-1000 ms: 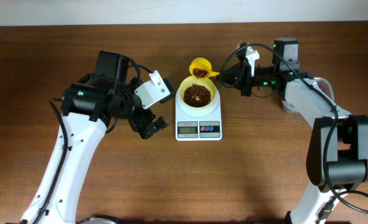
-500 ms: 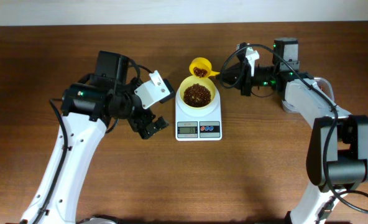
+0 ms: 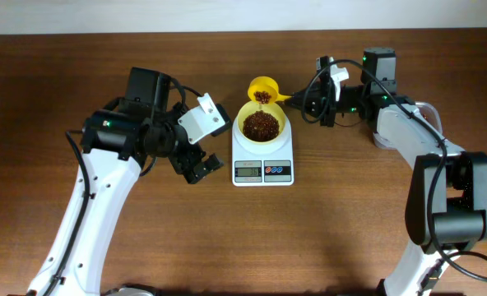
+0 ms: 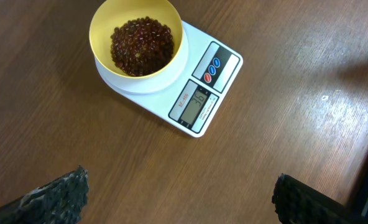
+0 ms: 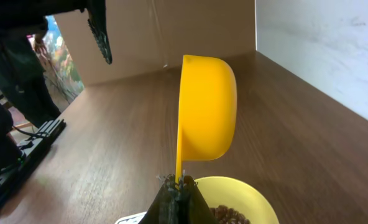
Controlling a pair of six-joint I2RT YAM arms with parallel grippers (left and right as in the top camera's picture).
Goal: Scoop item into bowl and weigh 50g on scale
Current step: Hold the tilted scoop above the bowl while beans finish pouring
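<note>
Brown wood-grain surface (image 3: pixel 342 222) carries everything. Right claw (image 3: pixel 307 100) is pinched tight on the handle of a bright-yellow scoop (image 3: pixel 263 88), which is tipped onto its side just past the fingertips. Under the scoop's edge sits the pale-yellow bowl (image 4: pixel 101 20), holding a heap of small, glossy, dark reddish-brown beans (image 4: pixel 140 42), and the bowl rests on the white scale (image 4: pixel 196 102) with its grey display lit. Left claw (image 3: pixel 202 168) hangs spread wide and empty, just beside the scale.

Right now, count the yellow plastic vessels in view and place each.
2. The round pale-yellow plastic bowl sits on the white digital scale; the small bright-yellow handled scoop hangs tilted over its far rim, gripped by the right gripper. None seems hidden.
</note>
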